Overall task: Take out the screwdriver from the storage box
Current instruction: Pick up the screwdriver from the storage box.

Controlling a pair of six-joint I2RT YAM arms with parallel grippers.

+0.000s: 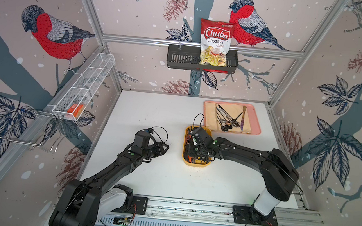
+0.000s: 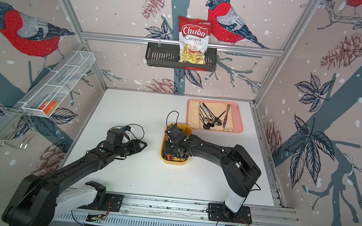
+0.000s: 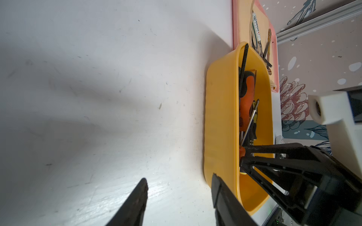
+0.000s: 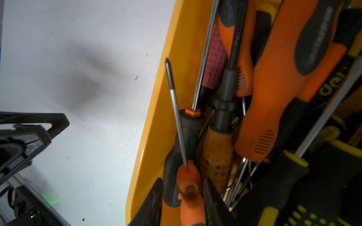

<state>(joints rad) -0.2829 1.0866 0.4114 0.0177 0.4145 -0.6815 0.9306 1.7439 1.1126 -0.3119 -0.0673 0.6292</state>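
Right fingers (image 4: 152, 203) fill the near edge of the right wrist view, one on each side of a slim orange handle, the screwdriver (image 4: 182, 142). Right gripper (image 4: 183, 181) stands part-open around it. One finger looks to be against the handle and a black grip (image 4: 172, 172) crowds the gap at the other, so whether the pads truly pinch cannot be told. The shaft slants up past the yellow rim of the box (image 4: 160, 117), but the handle sits inside, among other tools (image 4: 274, 78) piled lengthwise. Box rests on the table (image 1: 152, 115), just beside the tray (image 1: 254, 119). Left gripper (image 3: 179, 187) hovers over bare table near the box, jaws wide apart and empty. Judged so, the reach is done — a firm grip, the lift clear of the pile and the set-down outside are all left.
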